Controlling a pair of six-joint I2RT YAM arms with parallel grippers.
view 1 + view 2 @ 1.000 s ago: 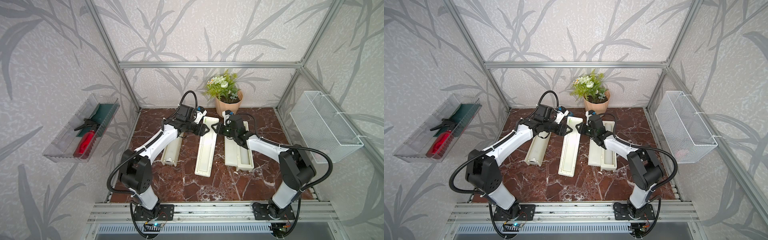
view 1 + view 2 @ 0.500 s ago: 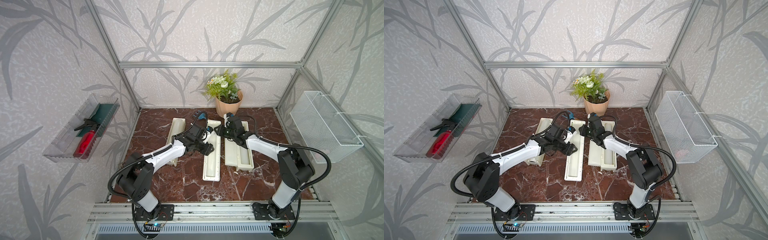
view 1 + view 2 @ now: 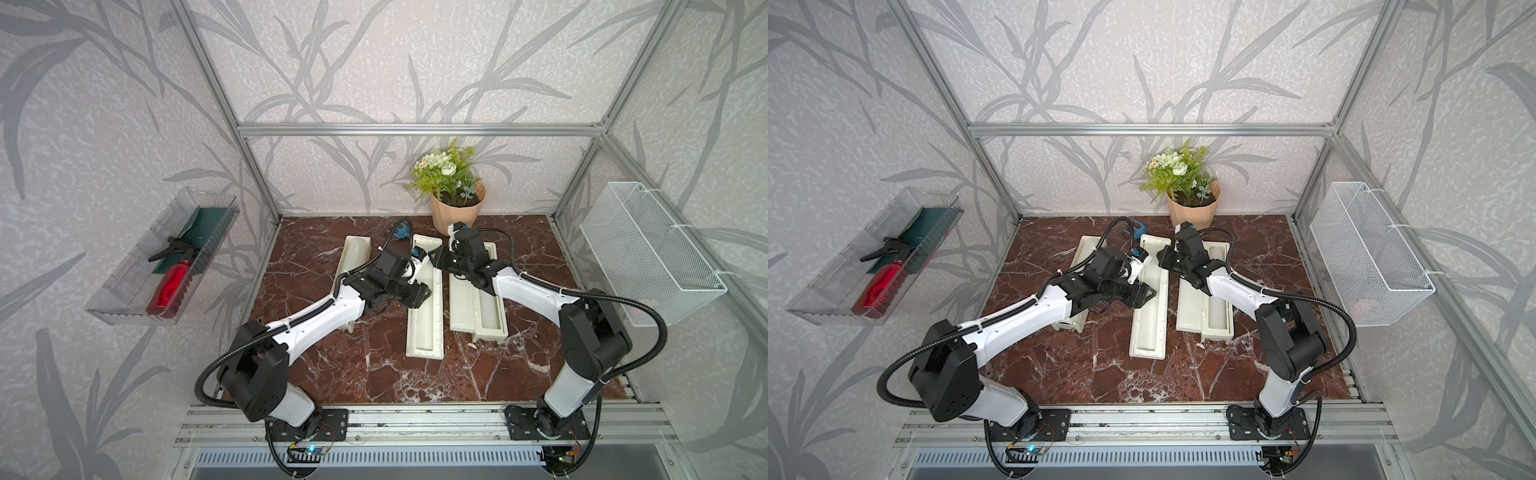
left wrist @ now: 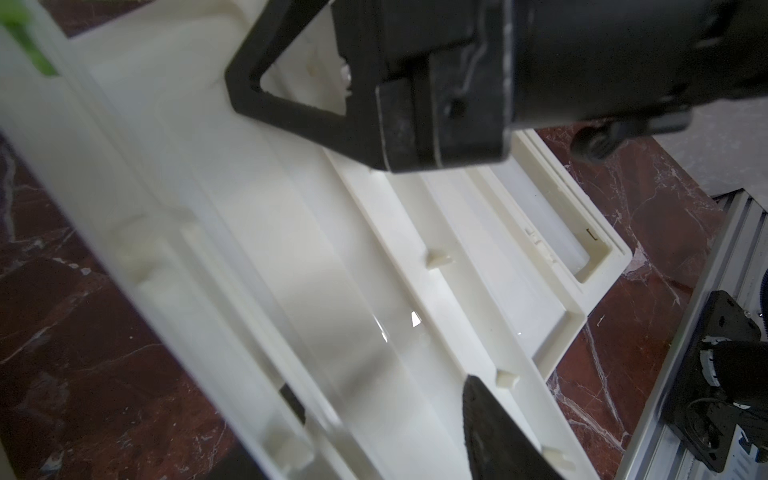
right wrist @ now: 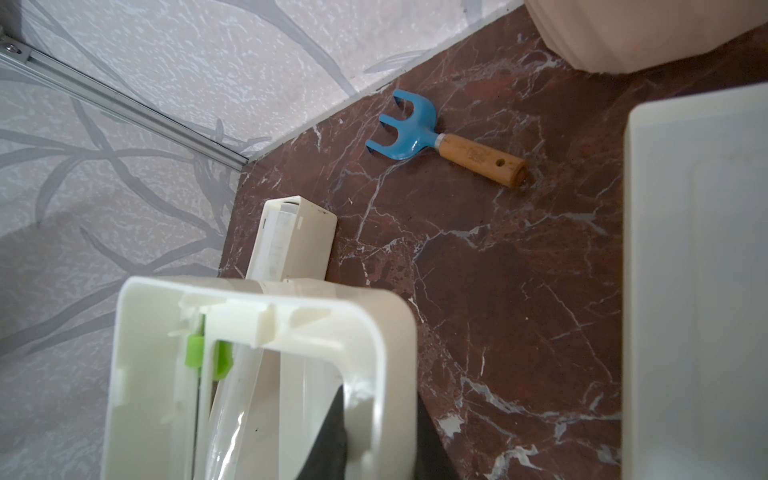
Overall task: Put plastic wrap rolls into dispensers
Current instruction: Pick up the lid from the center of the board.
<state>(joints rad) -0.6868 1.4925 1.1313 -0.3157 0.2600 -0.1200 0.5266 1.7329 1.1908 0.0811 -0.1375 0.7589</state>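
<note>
Lab robot cell, dressed as home. Alu extrusion frame [image 3: 415, 129] w/ leaf-print wallpaper panels [image 3: 374, 62], marble-look tabletop [image 3: 374, 374], arm mounts [image 3: 332, 424] bolted to front rail [image 3: 424, 419]. Home props: potted plant [image 3: 456, 212], wire basket [image 3: 648, 257], clear wall tray [image 3: 124, 309].

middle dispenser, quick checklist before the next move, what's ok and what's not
1. Right tool shut on the far end of the middle dispenser: ok.
2. Left tool straddles it with fingers apart; firm hold: cannot tell.
3. Roll lying inside it: not ok, it is empty.
4. Middle dispenser closed: not ok, it lies open.
5. Right dispenser apart from it, with a narrow gap between them: ok.
</note>
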